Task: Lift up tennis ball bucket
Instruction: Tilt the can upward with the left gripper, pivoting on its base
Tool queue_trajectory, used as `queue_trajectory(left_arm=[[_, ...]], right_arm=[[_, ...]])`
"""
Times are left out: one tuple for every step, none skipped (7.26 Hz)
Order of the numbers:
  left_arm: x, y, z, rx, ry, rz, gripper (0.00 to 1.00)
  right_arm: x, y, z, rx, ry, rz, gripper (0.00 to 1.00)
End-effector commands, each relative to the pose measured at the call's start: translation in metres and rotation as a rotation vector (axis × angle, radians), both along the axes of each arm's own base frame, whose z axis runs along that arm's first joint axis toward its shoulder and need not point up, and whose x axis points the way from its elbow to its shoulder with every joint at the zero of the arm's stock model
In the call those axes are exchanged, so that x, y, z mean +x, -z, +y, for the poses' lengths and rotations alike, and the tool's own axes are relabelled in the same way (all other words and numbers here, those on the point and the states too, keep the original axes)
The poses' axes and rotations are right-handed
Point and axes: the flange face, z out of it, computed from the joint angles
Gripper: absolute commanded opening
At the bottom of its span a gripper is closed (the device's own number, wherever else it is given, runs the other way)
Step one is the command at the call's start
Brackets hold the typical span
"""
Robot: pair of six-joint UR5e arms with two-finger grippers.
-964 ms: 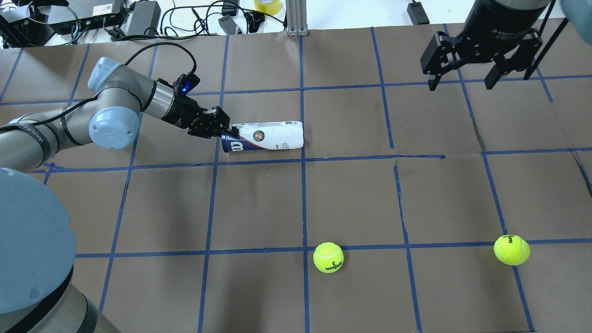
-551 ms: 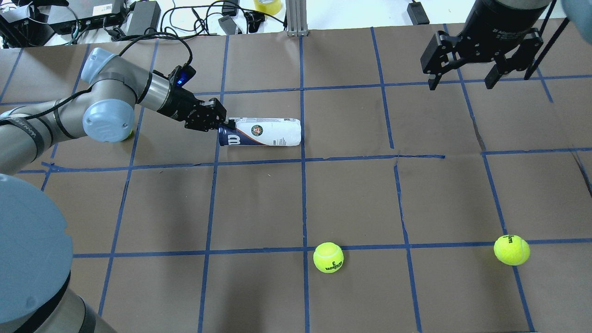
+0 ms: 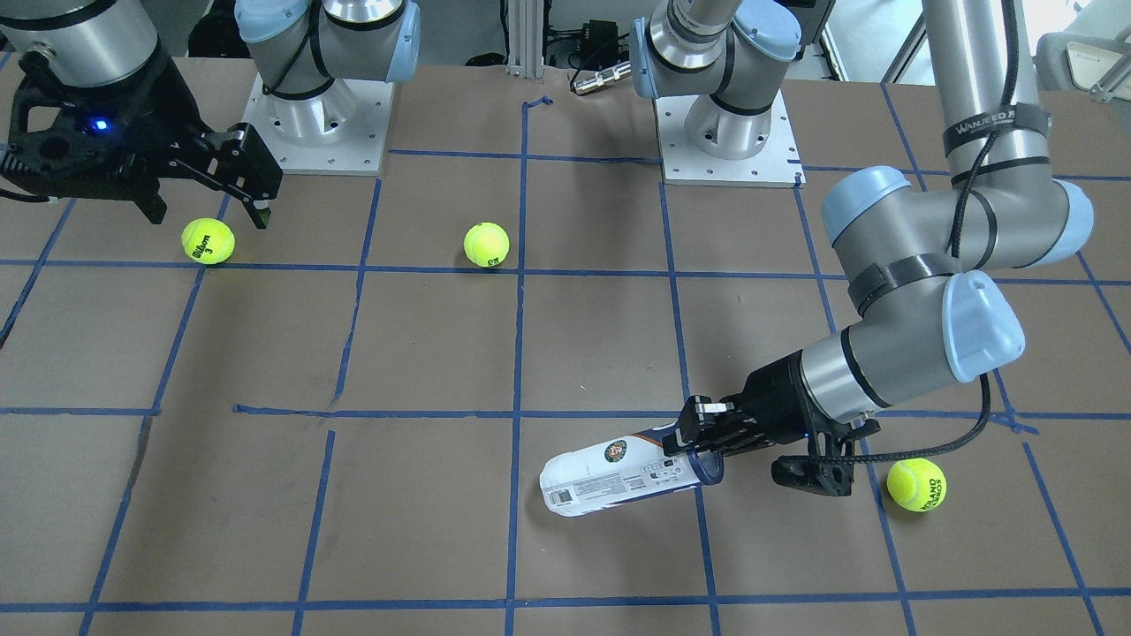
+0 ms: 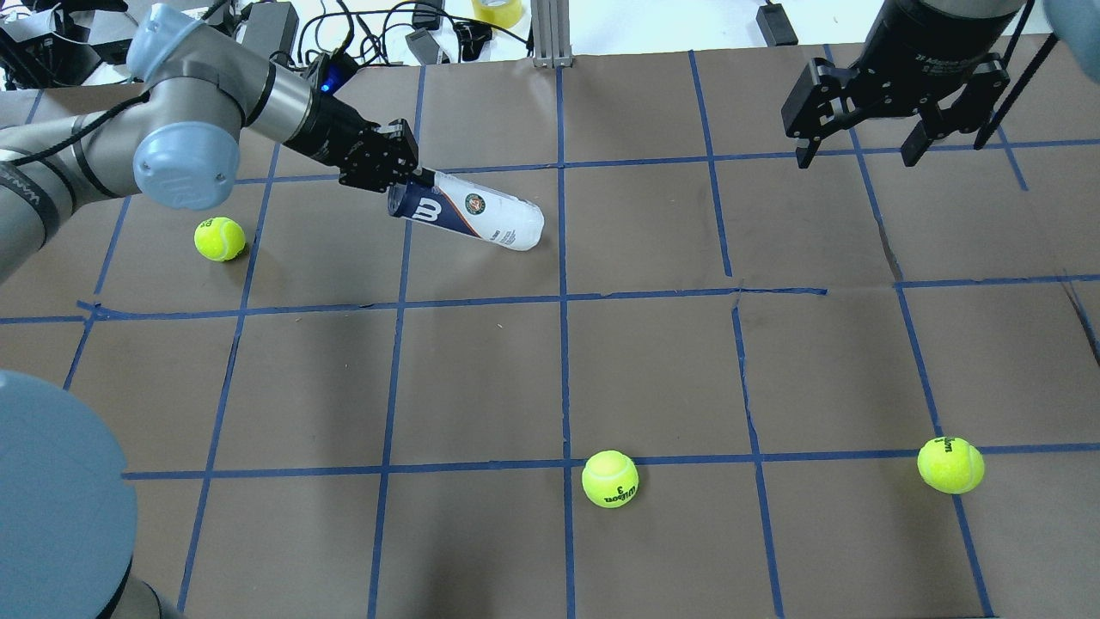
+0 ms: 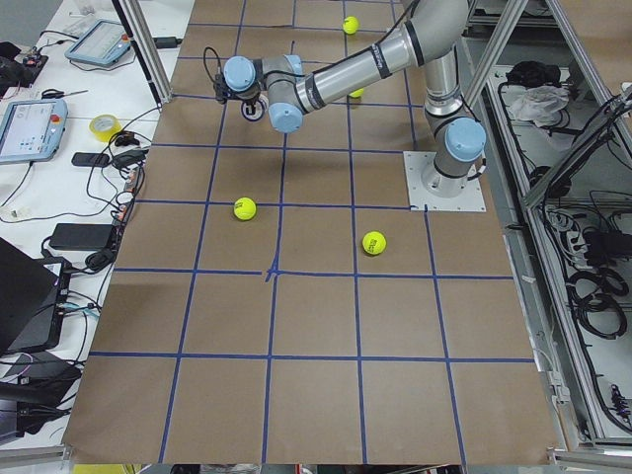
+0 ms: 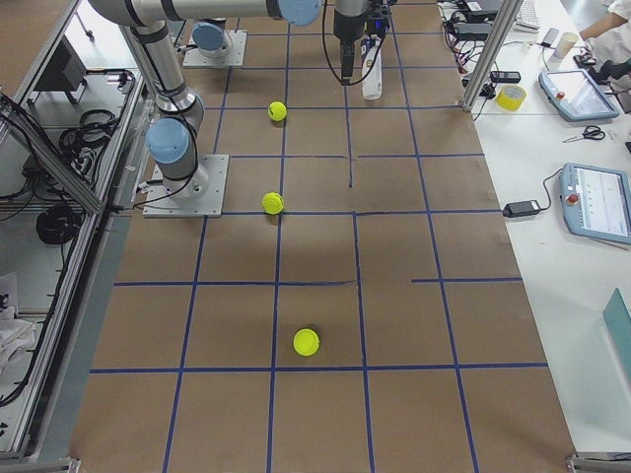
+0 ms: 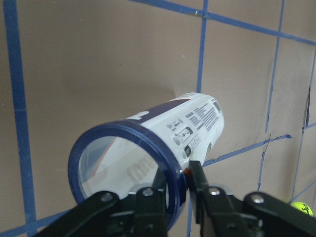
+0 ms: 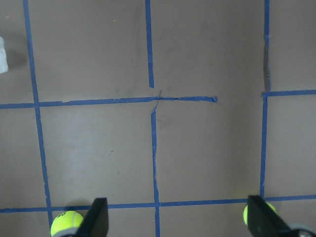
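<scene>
Tennis ball bucket (image 4: 468, 219) is held at its navy rim by the left hand (image 4: 411, 182). Its fingers (image 7: 197, 180) are narrowed onto the rim wall, one inside the open mouth and one outside. From that hand, in the overhead view, the tube's long axis runs out toward 4 o'clock. The mouth end is high and the closed end is low over the worktop (image 4: 653, 370); whether that end touches the paper I cannot tell. The whole load therefore lies to one side of the pinch, and on a lift the tube will likely want to swing down about the rim. The right hand (image 4: 857, 159) is spread wide and empty, well apart at about 3 o'clock from the bucket, so the left arm is much the nearer.
</scene>
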Motion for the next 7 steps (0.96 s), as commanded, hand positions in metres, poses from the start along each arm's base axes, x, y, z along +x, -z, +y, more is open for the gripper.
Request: queue_trajectory(left_arm=[[-0.024, -0.043, 0.001, -0.042, 0.009, -0.136, 0.00], [-0.034, -0.049, 0.001, -0.057, 0.029, -0.220, 0.00], [-0.050, -0.055, 0.003, -0.074, 0.057, -0.293, 0.00], [-0.064, -0.052, 0.006, -0.080, 0.093, -0.408, 0.00], [-0.085, -0.047, 0.012, -0.087, 0.139, -0.501, 0.00], [-0.096, -0.045, 0.017, -0.088, 0.165, -0.539, 0.00], [-0.099, -0.043, 0.019, -0.073, 0.174, -0.543, 0.00]], right_arm=[[0.000, -0.001, 0.000, -0.002, 0.001, -0.001, 1.00], [0.000, 0.000, 0.000, -0.001, 0.001, 0.002, 1.00], [-0.001, -0.001, 0.000, -0.002, 0.001, 0.007, 1.00], [-0.001, 0.000, 0.000, 0.000, 0.001, 0.014, 1.00], [-0.001, -0.001, 0.000, -0.003, 0.001, 0.013, 1.00], [-0.002, -0.002, 0.001, -0.006, 0.000, 0.016, 1.00], [-0.003, -0.003, 0.001, -0.007, 0.000, 0.019, 1.00]])
